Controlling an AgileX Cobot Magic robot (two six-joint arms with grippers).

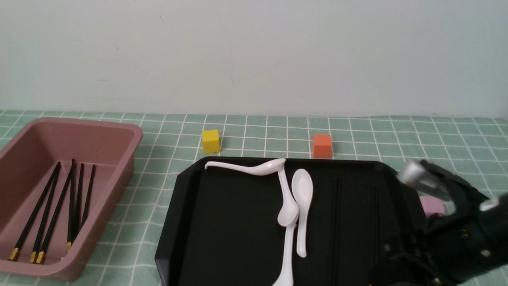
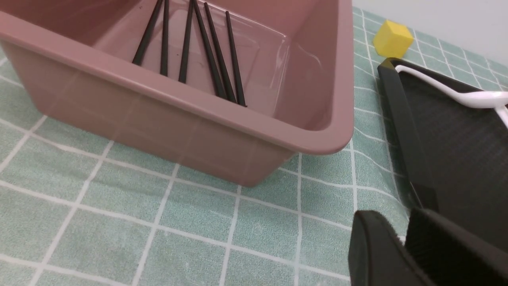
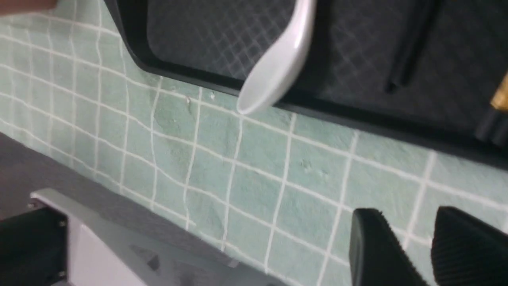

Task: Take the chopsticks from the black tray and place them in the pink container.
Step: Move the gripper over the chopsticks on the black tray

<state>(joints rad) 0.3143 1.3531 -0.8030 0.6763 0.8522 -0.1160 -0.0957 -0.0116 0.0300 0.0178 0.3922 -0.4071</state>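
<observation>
- A plain pale wall [image 1: 254, 59] stood behind the far edge of the table [image 1: 154, 222], which was covered by a green cloth with a white grid.
- The black tray [image 1: 238, 238] lay flat in the middle and toward the right, wider than anything else on the table.
- The pink container [image 1: 135, 139] stood upright on the left, apart from the tray, with bare cloth between them.
- The right arm [image 1: 468, 230], blurred, reached in over the right side of the tray.
- The right hand [image 3: 409, 210] was open, its fingers well parted and nothing between them, near the tray's near edge.
- The left hand [image 2: 395, 212] was slightly open and empty, with a narrow gap between its tips, on the near side of the container.
- Chopsticks [image 1: 336, 230] lay in the right part of the tray in two close pairs, running near to far.
- Six more chopsticks rested inside the container, fanned a little, some crossing; gold caps showed at the near ends of several.
- Four white spoons [image 1: 302, 214] lay around the middle of the tray, some touching; the nearest one's bowl stuck out over the near rim.
- A yellow cube [image 1: 210, 141] and, farther right, an orange cube [image 1: 322, 146] sat just beyond the tray's far rim.
- A pale pink cube [image 1: 431, 205] sat just right of the tray, partly hidden by the right arm.
</observation>
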